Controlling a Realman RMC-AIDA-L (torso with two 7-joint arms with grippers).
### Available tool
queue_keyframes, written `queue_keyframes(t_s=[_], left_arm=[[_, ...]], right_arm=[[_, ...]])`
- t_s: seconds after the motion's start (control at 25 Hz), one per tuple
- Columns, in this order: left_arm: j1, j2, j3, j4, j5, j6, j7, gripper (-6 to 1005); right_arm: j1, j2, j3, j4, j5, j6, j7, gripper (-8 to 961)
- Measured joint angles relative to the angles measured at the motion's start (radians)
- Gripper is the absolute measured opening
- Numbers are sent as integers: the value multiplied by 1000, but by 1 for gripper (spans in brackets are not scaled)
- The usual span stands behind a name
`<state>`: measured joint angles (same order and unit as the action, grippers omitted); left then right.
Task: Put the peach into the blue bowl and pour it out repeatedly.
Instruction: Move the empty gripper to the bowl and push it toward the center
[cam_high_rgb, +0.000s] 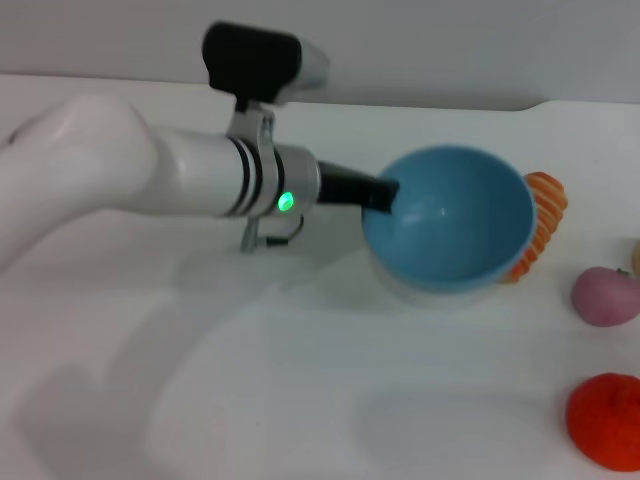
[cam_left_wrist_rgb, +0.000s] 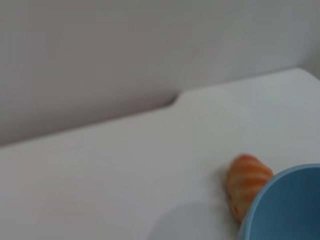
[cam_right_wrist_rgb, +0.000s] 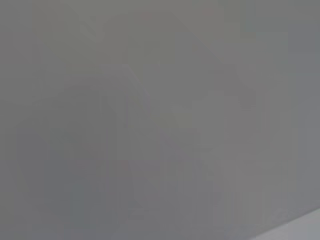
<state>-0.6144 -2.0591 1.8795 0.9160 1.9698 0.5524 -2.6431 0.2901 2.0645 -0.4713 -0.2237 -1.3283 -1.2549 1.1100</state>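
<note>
The blue bowl is held tilted, its opening turned toward me, just above the white table; its inside looks bare. My left gripper is shut on the bowl's left rim, one dark finger reaching inside. The bowl's edge also fills a corner of the left wrist view. The pale pink peach lies on the table to the right of the bowl, apart from it. My right gripper is out of view; the right wrist view holds only a blank grey surface.
An orange ridged piece lies right behind the bowl's right side. A red-orange bumpy fruit sits at the near right. The table's far edge meets a grey wall.
</note>
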Motion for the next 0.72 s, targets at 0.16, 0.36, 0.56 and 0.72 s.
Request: queue_keyframes(t_s=[0.16,0.36,0.56,0.72], left_arm=[[-26,-2,-50,-15,38,-17,-2,-1],[-46,-1,-93,-39,86,-21,-20,-1],[-65,-2,-107,-62,134,-33,-53,0],[-86,-5,-106,-86,135,-40,-55,0]], right_arm=[[28,1,0,-264,-278,-10,405,643],[97,-30,5,-517,-680,-37,856,642],[184,-64,5,-665,-1055,-188,1171,641],[230,-67,-26,-645,-1136,-244,1231,641]])
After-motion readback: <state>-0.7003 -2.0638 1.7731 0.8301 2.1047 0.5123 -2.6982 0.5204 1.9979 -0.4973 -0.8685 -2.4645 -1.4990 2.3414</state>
